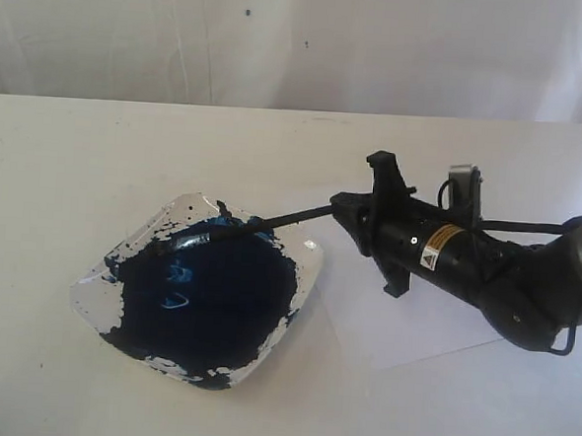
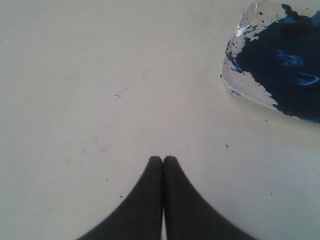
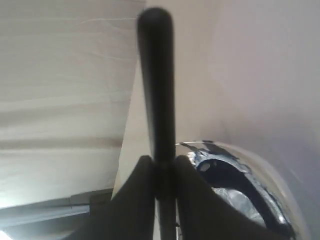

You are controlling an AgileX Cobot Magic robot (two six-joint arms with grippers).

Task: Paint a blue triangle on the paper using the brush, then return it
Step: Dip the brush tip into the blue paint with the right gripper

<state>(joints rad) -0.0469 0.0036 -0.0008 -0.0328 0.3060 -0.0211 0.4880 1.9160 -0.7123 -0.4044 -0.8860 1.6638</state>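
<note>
The right tool [image 1: 343,209] is nearly closed, its two black fingers pinched on the thin black-handled paintbrush [image 1: 266,223], well up the handle. From the tool the paintbrush slants down to the left in the exterior view. Its silver ferrule and bristle end lie at the far edge of the dark blue paint pool [image 1: 217,293], which fills most of the clear square plastic dish [image 1: 178,214]. Blue smears and flecks mark the dish's bare rim. Just beside the dish, on its right, the plain white square paper [image 1: 388,328] lies flat on the cream desk [image 1: 127,149]. The black right arm [image 1: 485,269] hangs over the paper and hides its far part; the part that shows is plain white. In the right wrist view the blurred handle crosses the middle and covers part of the dish behind it. The left tool [image 2: 163,160] is closed tip to tip on nothing, over bare desk and apart from the dish, one corner of which shows in its view. A creased white cloth backdrop [image 1: 282,40] hangs behind the desk.
</note>
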